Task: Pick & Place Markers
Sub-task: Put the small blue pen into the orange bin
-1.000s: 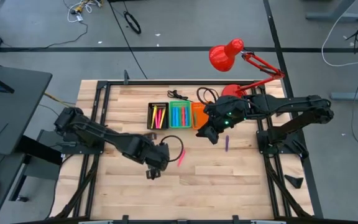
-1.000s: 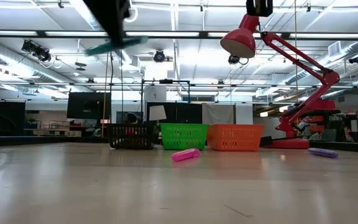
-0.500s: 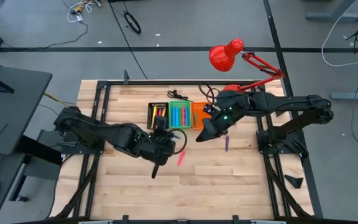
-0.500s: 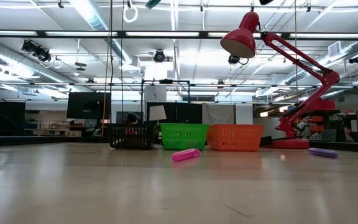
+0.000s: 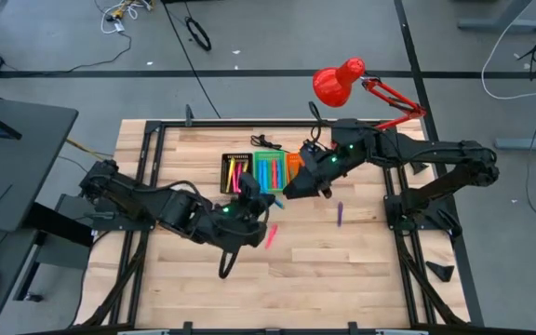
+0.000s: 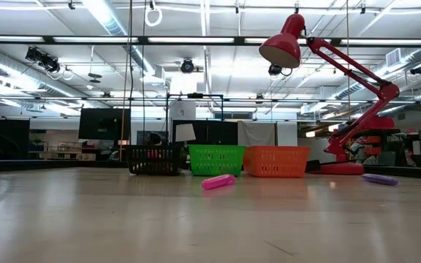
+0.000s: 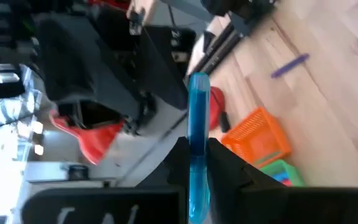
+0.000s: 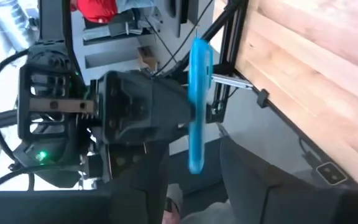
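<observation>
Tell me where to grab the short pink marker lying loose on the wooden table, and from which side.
Grip the short pink marker at mid-barrel, coming straight down from above, fingers closing across its thin width. It lies flat on the wooden table with bare wood on both sides.

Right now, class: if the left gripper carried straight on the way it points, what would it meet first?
Probably the right gripper. The left gripper holds a blue marker aimed at it, and the right wrist view shows that marker just ahead of the right fingers. Exact depth is unclear.
</observation>
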### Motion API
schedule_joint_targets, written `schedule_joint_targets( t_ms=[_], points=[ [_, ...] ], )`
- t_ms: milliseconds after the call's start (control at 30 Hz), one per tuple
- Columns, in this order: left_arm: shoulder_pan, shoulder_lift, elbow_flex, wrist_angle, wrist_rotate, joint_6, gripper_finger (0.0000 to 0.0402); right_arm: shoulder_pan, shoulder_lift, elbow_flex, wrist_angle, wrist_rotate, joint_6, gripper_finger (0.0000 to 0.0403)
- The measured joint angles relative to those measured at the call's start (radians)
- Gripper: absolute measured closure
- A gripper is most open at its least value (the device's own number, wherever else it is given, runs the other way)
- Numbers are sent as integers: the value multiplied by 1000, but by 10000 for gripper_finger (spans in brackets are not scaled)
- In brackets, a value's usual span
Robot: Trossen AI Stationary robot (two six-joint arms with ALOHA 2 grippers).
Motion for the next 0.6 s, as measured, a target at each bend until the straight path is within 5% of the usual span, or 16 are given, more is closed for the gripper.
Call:
schedule_joint_targets(
  t_ms=[600],
  points=[
    [40, 2, 0, 78, 2, 97, 370, 4, 17, -1, 37, -2, 27, 259]
  ],
)
